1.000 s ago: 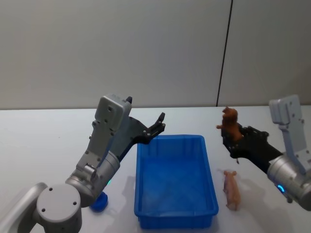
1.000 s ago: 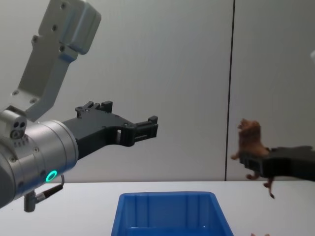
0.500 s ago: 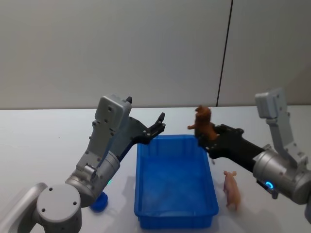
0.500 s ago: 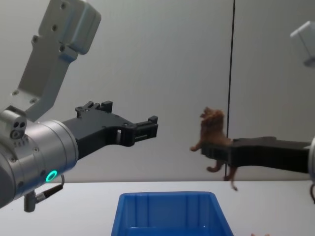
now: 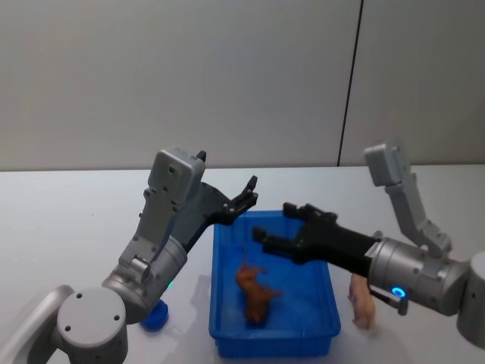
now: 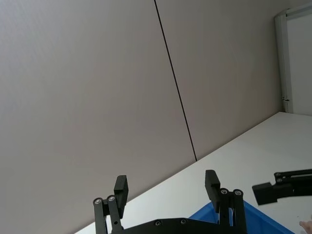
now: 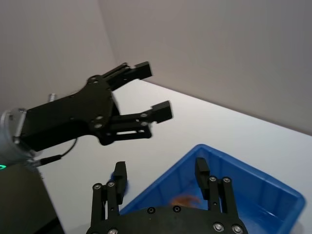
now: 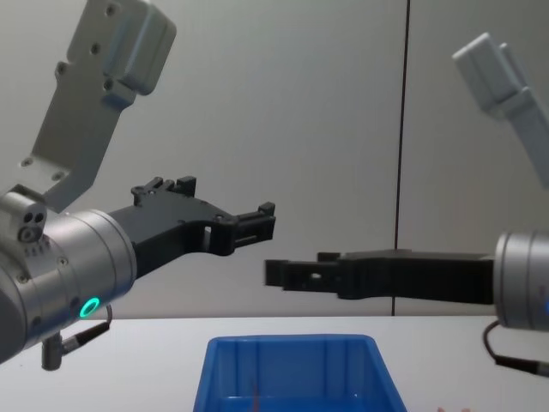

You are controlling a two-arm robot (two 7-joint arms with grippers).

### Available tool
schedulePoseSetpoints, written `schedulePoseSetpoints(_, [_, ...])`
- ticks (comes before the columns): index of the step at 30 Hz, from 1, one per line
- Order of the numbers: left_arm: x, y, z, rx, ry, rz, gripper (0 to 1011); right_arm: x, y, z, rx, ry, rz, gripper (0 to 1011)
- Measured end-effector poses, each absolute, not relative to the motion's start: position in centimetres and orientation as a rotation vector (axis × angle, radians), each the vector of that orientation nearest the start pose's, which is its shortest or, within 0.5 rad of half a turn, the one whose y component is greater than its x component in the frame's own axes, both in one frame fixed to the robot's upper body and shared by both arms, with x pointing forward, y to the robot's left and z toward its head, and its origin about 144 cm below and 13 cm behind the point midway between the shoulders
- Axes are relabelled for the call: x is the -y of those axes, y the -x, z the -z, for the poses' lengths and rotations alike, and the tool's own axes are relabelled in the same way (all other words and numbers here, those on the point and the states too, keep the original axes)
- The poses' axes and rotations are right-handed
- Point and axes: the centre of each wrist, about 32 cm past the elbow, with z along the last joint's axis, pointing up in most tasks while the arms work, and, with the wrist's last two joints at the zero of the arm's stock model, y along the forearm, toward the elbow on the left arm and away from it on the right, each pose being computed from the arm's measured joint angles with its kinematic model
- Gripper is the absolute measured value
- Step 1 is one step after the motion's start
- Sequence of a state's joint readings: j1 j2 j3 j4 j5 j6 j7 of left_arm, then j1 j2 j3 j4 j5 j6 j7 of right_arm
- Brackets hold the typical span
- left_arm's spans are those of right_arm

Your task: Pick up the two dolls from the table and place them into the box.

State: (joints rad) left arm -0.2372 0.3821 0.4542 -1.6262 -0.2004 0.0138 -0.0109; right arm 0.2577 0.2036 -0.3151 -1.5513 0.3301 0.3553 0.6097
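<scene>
Brown doll (image 5: 256, 296) lies toppled inside the blue box (image 5: 273, 347), long axis roughly along the box's length. Pink doll (image 5: 362, 297) on the white table (image 5: 68, 220) just right of the box, lengthwise near-to-far. Grey panelled wall (image 5: 227, 76) behind. Right end effector (image 5: 274, 224) over the box, jaws spread, empty; left end effector (image 5: 248, 192) near its far-left corner, likewise spread.

Left arm (image 5: 163, 227) and right arm (image 5: 413, 269) both reach forward, raised, jaws spread apart.

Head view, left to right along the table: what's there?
Small blue round object → left wall of the bright blue plastic bin → brown animal doll inside it → pink pig doll on the white table.
</scene>
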Motion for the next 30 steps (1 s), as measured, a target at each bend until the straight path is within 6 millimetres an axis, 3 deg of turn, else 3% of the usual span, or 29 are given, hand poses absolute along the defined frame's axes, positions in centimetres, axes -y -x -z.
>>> schedulePoseSetpoints(7, [-19.8,-49.2,-120.4,0.268,-0.061,-1.124,1001,18.5,-52.0,-120.9,-0.222,0.071,0.541,1001])
schedulePoseSetpoints(18, [-19.8,-49.2,-120.4,0.268,-0.061,-1.124,1001,19.5,-52.2,-121.1,-0.212,0.084,0.532,1001])
schedulePoseSetpoints(30, [-19.8,-49.2,-120.4,0.268,-0.061,-1.124,1001,22.9,-50.7,-121.2,-0.160,0.113,0.665,1001])
